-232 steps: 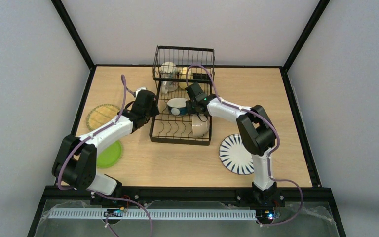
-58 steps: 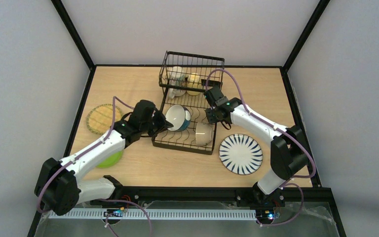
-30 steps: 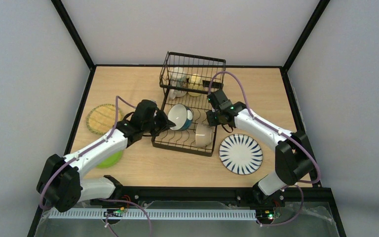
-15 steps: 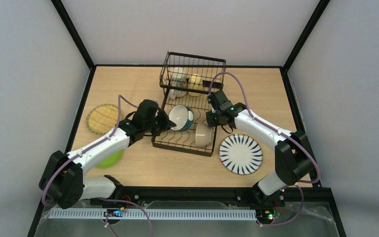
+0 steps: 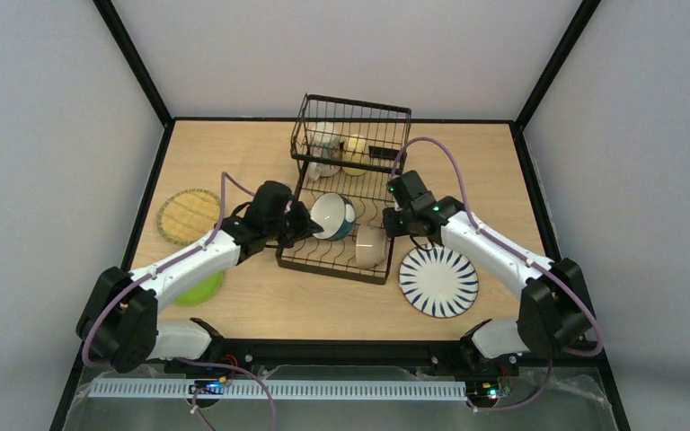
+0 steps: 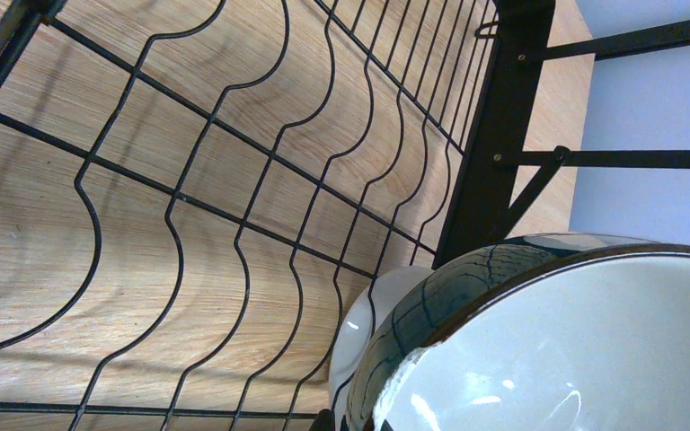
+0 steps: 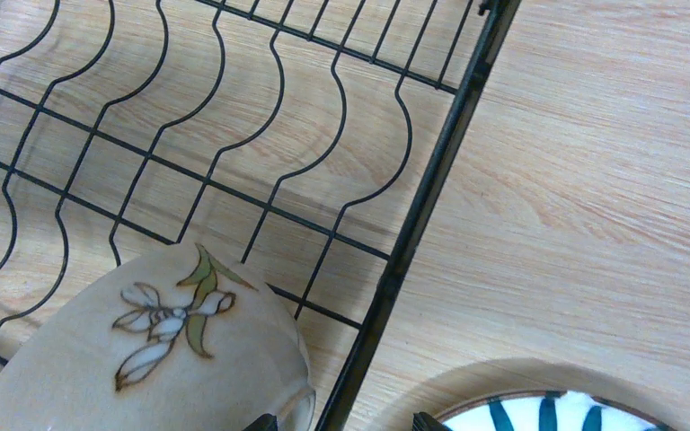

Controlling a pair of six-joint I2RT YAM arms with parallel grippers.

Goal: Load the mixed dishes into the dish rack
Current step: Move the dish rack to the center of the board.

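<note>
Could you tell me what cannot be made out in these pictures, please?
- Green plate: top view, mostly under the left arm.
- Left gripper: its grip on the blue bowl lies past the left wrist view's bottom edge; too small from above.
- Mugs in the rack: top view, small, behind wires.
- Striped plate: right wrist view, cut by the bottom edge.
</note>
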